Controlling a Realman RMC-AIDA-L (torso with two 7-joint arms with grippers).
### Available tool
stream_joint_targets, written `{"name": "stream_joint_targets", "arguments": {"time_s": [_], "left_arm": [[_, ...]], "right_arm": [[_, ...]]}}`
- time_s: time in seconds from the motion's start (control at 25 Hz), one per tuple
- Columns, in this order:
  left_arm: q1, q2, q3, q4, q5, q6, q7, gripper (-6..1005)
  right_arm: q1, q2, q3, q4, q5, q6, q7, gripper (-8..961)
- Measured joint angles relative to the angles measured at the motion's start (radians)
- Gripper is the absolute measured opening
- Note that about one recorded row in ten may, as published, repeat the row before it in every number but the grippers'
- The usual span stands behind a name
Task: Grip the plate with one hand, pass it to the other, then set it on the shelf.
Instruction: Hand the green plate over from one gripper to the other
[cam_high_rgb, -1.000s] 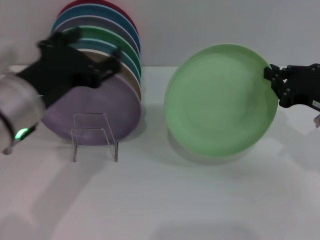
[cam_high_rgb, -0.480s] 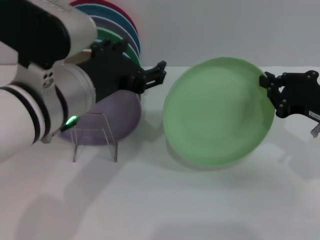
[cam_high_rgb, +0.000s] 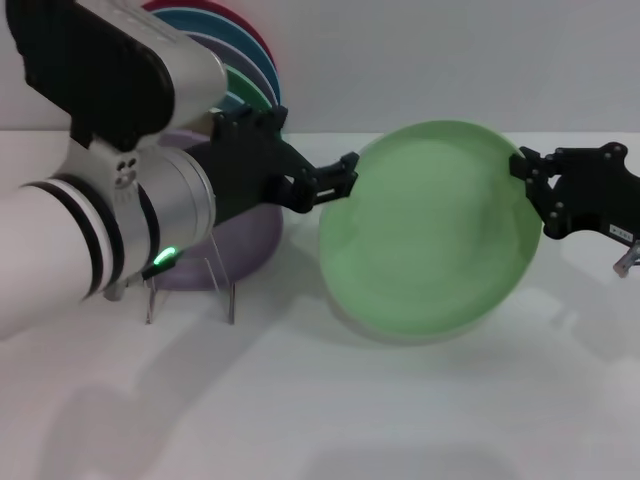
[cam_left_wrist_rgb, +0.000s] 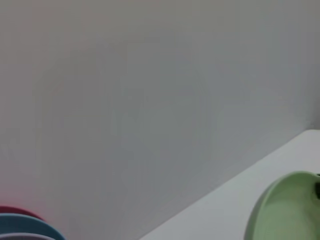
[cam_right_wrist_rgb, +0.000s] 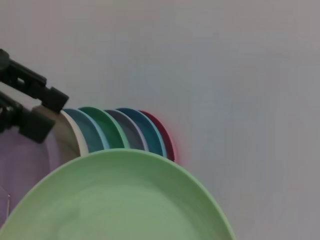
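The pale mint-green plate (cam_high_rgb: 425, 235) hangs tilted above the white table, and my right gripper (cam_high_rgb: 527, 185) is shut on its right rim. My left gripper (cam_high_rgb: 338, 180), on the bulky silver and white arm with the green light, is open right at the plate's left rim. I cannot tell whether it touches the rim. The right wrist view shows the plate (cam_right_wrist_rgb: 115, 200) close up and the open left gripper (cam_right_wrist_rgb: 42, 112) beyond it. The plate's edge (cam_left_wrist_rgb: 285, 210) shows in the left wrist view. The wire shelf (cam_high_rgb: 190, 275) stands at the left, partly behind my left arm.
A row of upright plates (cam_high_rgb: 240, 75) stands against the back wall at the left, with the lilac-purple plate (cam_high_rgb: 250, 235) in front. It also shows in the right wrist view (cam_right_wrist_rgb: 120, 132). My left arm (cam_high_rgb: 110, 200) covers much of the table's left side.
My left arm has swung right, bringing its open gripper from the plate stack to the mint plate's left rim. The right gripper has carried the plate slightly left.
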Motion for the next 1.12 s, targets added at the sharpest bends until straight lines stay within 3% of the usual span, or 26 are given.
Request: {"name": "stream_joint_targets", "arguments": {"time_s": [1.12], "left_arm": [[-0.018,-0.002,0.027,0.071,-0.004,0.034,0.071,788]], "right_arm": [[0.030,0.001,-0.029,-0.003,0.039,0.089,-0.019,19]]}}
